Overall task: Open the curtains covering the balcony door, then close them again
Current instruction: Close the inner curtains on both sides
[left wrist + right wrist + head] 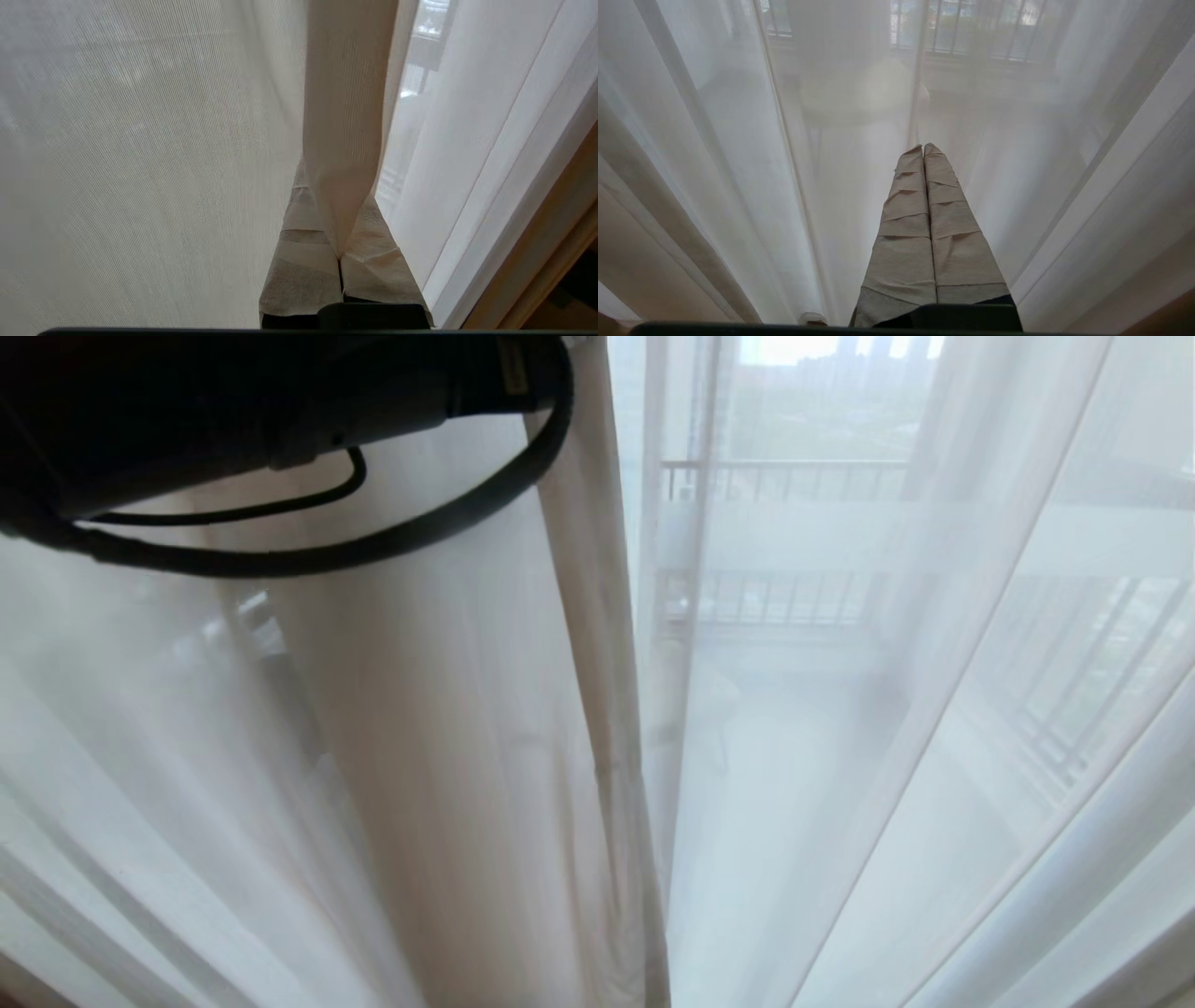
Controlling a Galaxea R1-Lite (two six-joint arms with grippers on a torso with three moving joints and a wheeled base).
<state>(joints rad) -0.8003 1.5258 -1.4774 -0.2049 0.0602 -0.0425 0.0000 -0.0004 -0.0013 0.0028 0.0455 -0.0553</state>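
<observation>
White see-through sheers of the curtains fill every view: a left panel (420, 756) with a hemmed edge (597, 663) and a right panel (934, 709). The thick beige-grey panels are out of view. The balcony door shows only dimly through the sheers. My dark left arm (233, 401) reaches in at the top left toward the hemmed edge. In the left wrist view my left gripper (337, 210) is shut on a fold of the sheer curtain (348, 116), which runs out from between its taped fingers (303, 275). My right gripper (923, 148) hangs shut and empty just before the sheers.
A balcony railing (784, 481) and distant buildings show through the fabric. A black cable (373, 546) loops below my left arm. A wooden strip (560, 242) runs along the edge of the left wrist view. A pale round shape (859, 88) sits beyond the sheers.
</observation>
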